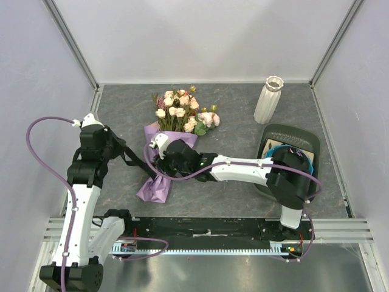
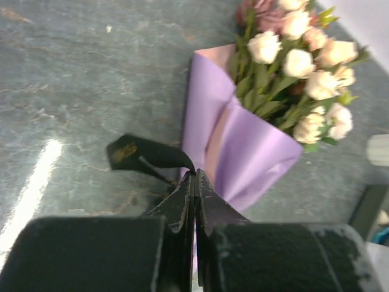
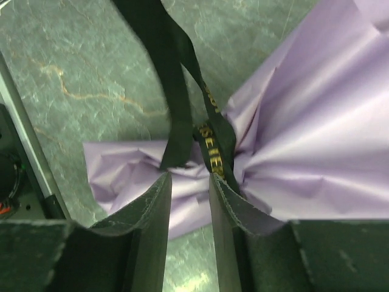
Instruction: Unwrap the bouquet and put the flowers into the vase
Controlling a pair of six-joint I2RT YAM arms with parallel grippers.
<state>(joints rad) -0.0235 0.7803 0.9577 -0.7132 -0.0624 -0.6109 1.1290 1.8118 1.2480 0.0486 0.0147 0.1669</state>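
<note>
The bouquet lies mid-table, its roses [image 1: 182, 109] toward the back and its lilac paper cone [image 1: 159, 185] toward the front. In the left wrist view the flowers [image 2: 298, 61] spill out of the lilac paper [image 2: 249, 152]. My left gripper [image 2: 195, 175] is shut on the end of the black ribbon [image 2: 146, 155], which hangs slack toward the cone [image 1: 137, 161]. My right gripper [image 3: 188, 179] stands open over the cone's tied waist, its fingertips [image 3: 163, 182] either side of the ribbon [image 3: 216, 149] and crumpled paper [image 3: 316, 121]. The white ribbed vase [image 1: 268, 99] stands upright at the back right.
A dark tray [image 1: 304, 135] holding a blue round dish [image 1: 281, 150] sits at the right, partly under my right arm. Grey walls close in the table on three sides; a metal rail [image 1: 206, 234] runs along the near edge.
</note>
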